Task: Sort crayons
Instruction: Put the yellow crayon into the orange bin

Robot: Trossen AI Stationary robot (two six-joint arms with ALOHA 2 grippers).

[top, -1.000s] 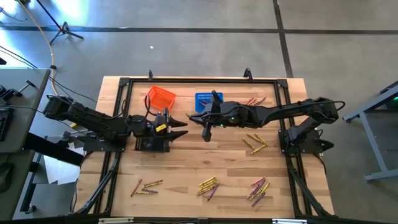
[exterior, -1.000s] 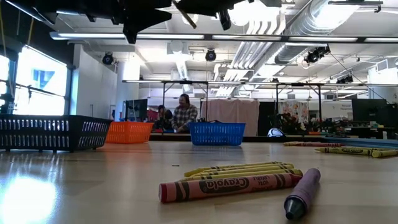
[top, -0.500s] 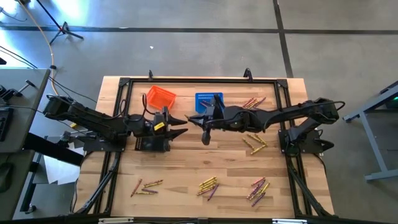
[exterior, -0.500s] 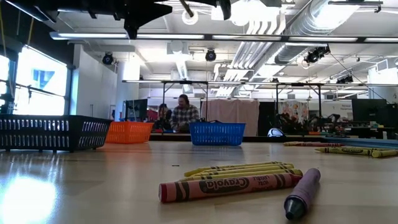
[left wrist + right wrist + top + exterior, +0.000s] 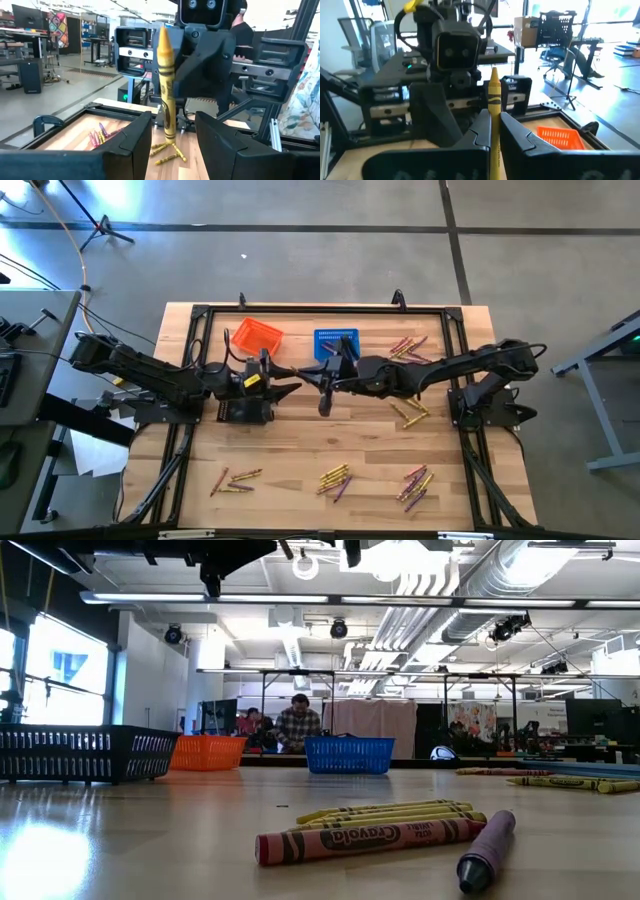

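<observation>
Here the right gripper (image 5: pixel 493 131) hangs over the middle of the wooden tabletop (image 5: pixel 300 445), its dark fingers (image 5: pixel 520 137) pinched shut on a yellow wax crayon (image 5: pixel 493 100) that stands upright between them, tip up. Facing it, close by, the left gripper (image 5: pixel 172 137) holds its own fingers (image 5: pixel 132 135) spread apart, and in the left wrist view the yellow wax crayon stands in the gap between them without touching either; the right arm's gripper looms just behind it.

Beyond the right fingers lies a small orange mesh basket (image 5: pixel 256 336), and a small blue mesh basket (image 5: pixel 336 341) sits just beside the two grippers, at the far side of the tabletop. A black mesh basket (image 5: pixel 80 752) shows at the low view's edge.

Loose crayons in yellow, red and purple lie in clusters (image 5: pixel 334 479) well away from both sets of fingers: three groups along the near edge and two more on the right arm's side (image 5: pixel 410 410).
</observation>
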